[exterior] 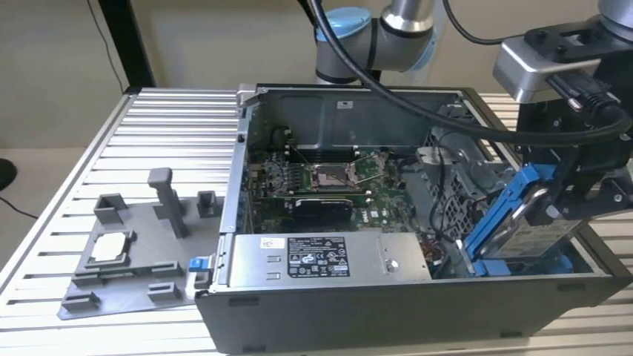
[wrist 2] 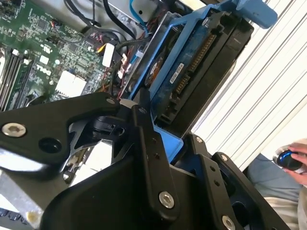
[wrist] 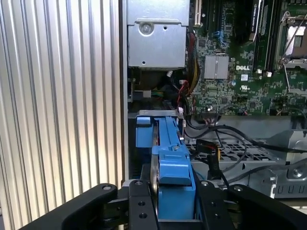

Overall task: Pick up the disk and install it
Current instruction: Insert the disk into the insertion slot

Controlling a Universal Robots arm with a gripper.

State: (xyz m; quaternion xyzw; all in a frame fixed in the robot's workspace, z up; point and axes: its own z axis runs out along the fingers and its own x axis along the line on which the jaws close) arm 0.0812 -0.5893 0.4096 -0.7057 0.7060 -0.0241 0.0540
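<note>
Tiny print on the white label [exterior: 319, 258] of the grey power box [exterior: 393, 261], too small to read. White logo [wrist: 245, 67] on the green board [wrist: 225, 96].

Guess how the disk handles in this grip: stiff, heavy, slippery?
Likely rigid: the disk is a metal slab in a blue frame, with no sag while tilted. Probably dense for its size. The fingers clamp smooth plastic at one end, so it may pivot or slip.
</note>
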